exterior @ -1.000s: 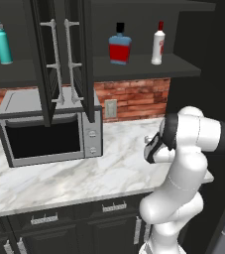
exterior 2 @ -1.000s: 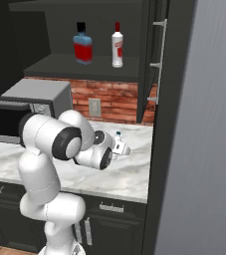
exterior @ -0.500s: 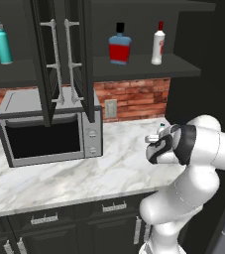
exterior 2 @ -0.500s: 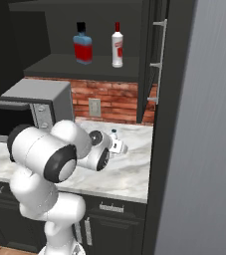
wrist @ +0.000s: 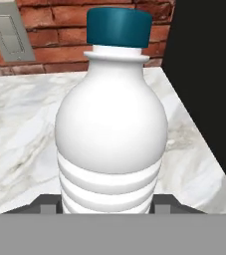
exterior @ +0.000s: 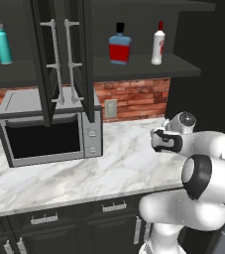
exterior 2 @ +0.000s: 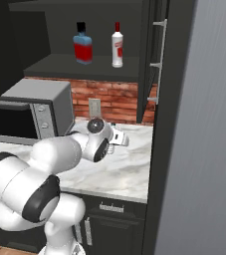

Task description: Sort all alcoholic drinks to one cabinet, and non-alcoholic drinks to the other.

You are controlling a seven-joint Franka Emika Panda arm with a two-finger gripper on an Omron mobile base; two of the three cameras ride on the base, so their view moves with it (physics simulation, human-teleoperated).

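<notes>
My gripper (wrist: 104, 205) is shut on the base of a small white ribbed water bottle (wrist: 109, 124) with a dark teal cap, held over the marble counter (wrist: 15, 134). In the right base view the gripper (exterior 2: 112, 138) holds this bottle (exterior 2: 120, 139) tilted, just off the counter near the right cabinet door (exterior 2: 157, 64). The squat blue bottle (exterior: 120, 47) and the slim white red-capped bottle (exterior: 157, 44) stand on the right cabinet's shelf (exterior: 143, 67). A tall teal bottle (exterior: 2, 42) stands on the left cabinet's shelf (exterior: 15, 67).
A grey microwave (exterior: 49, 134) sits on the counter under the two open cabinet doors (exterior: 64, 59). A wall outlet (exterior: 111, 106) is set in the brick backsplash. A tall dark panel (exterior 2: 199, 124) closes off the right side. Drawers (exterior: 79, 213) run below the counter.
The arm has folded, its big elbow joint swinging toward the cameras. The hand with the bottle has stayed near the counter's right end, shifting slightly up and back.
</notes>
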